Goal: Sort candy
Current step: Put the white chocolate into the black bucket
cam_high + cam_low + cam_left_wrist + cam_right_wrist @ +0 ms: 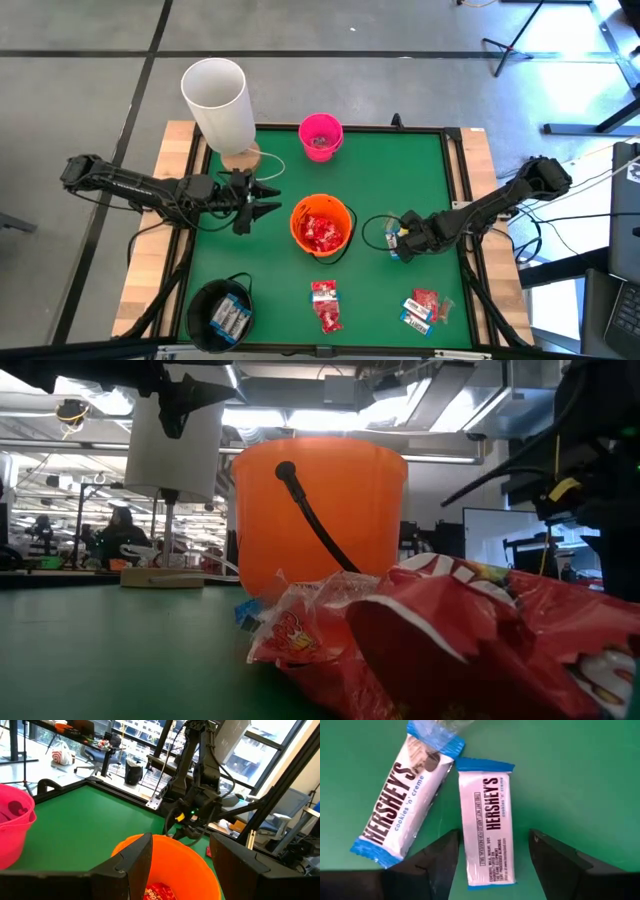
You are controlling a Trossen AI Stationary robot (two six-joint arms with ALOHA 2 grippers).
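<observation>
Green table (250,260) with orange (322,226), pink (320,136), black buckets (222,314), scattered candy (326,306).

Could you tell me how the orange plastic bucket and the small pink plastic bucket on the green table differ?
The orange plastic bucket is clearly larger than the small pink plastic bucket. The orange one holds a heap of shiny red packets, while the pink one shows only a little inside, too small to identify. The orange bucket stands mid-table; the pink one stands near the far edge. Both are upright, open-topped and round.
</observation>
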